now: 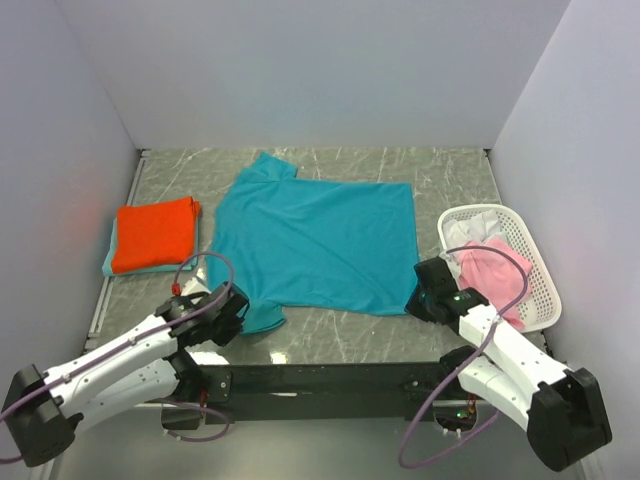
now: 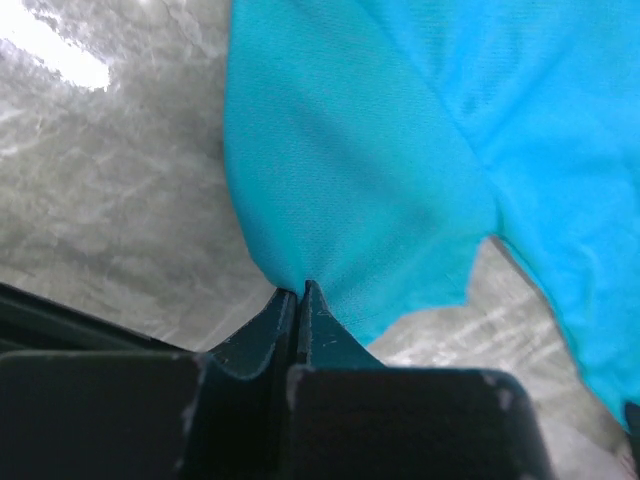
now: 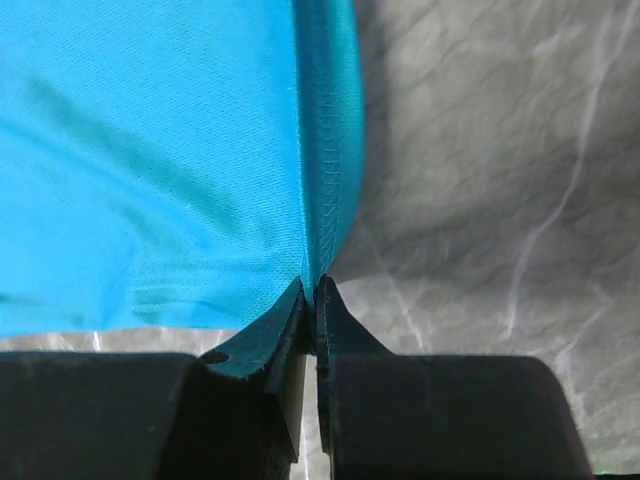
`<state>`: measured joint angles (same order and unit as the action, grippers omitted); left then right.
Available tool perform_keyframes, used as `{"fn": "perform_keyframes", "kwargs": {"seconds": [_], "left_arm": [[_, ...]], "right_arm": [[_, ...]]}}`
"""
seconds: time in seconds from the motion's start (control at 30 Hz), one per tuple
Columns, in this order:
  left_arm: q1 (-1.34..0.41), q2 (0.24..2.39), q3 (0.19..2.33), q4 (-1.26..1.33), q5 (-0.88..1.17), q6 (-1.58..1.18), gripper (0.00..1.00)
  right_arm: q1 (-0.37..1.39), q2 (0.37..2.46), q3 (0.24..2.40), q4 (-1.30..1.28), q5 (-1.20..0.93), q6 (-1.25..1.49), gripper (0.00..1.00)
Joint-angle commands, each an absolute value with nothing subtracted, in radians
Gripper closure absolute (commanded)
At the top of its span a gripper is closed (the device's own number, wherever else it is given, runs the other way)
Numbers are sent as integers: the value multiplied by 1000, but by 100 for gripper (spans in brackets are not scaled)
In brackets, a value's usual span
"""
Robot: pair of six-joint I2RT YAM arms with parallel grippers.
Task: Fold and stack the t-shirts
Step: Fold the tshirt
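Centrally in the top view, spread flat on the marbled table [image 1: 450,170]: the teal-blue t-shirt [image 1: 315,240], collar end toward the left of the frame, hem toward the right. At lower left, the left gripper [image 1: 243,312] clenched on the shirt's lower sleeve. In the left wrist view, fingers [image 2: 325,335] pressed together, cloth edge pinched at their tips. At lower right, the right gripper [image 1: 418,297] clamped on the lower hem corner. In the right wrist view, stitched hem caught between closed fingertips [image 3: 345,335]. At far left, a folded orange-red t-shirt [image 1: 153,232] on top of a folded light teal t-shirt [image 1: 108,262]. At far right, a white mesh basket [image 1: 540,290] holding a bunched pink t-shirt [image 1: 492,268] and a white t-shirt [image 1: 478,228].
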<state>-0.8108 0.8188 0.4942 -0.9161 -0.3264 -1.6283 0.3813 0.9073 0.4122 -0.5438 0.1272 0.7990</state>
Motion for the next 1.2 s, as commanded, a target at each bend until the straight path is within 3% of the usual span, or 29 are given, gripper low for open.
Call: {"fn": "perform_keyframes", "kwargs": {"seconds": [0.0, 0.53, 1.17], "left_arm": [[-828, 764, 492, -971, -311, -1651, 99], [-810, 992, 696, -810, -439, -1465, 99], [-559, 1206, 953, -686, -428, -1178, 99]], "right_arm": [[414, 864, 396, -586, 124, 839, 92], [428, 942, 555, -624, 195, 781, 92], [370, 1170, 851, -621, 221, 661, 92]]}}
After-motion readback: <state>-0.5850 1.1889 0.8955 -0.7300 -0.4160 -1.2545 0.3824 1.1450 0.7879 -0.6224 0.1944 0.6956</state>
